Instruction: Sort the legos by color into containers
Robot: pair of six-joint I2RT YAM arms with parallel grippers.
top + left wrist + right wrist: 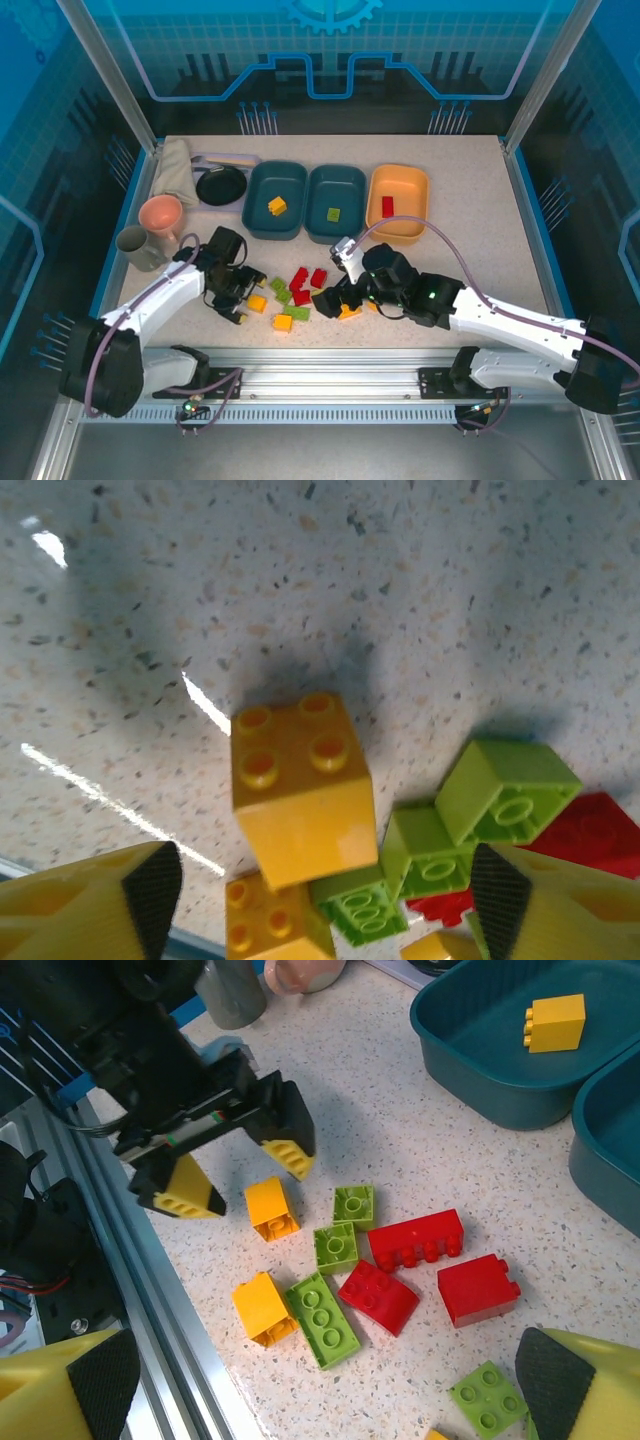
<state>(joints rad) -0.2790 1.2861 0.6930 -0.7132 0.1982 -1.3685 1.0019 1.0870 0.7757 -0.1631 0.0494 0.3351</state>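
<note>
**Overhead and wrist views of a speckled table (470,260), read from left to right.**

Far left: a folded cloth (175,165), a pink cup (160,214) and a grey cup (139,248). A black pan (221,186) sits just beside the cloth.

Left of centre: the left gripper (243,297) hangs low over the table. Its jaws are partly spread to either side of a loose yellow brick (300,790). That brick rests on the table and touches neither finger, so nothing is held.

Centre, near edge: the unsorted pile (295,290) of red, green and yellow bricks lies scattered between the two grippers. A second yellow piece and several green ones crowd just beside the loose yellow brick.

Centre, far side: three bins stand side by side in a row.
- The left teal bin (262,222) contains one sorted yellow brick (277,206).
- The middle teal bin (345,190) contains one green brick (334,215).
- The orange bin (408,190) contains one red brick (387,206).

Right of centre: the right gripper (338,303) is at the right edge of the pile. Its jaws are spread wide and it is empty.
</note>
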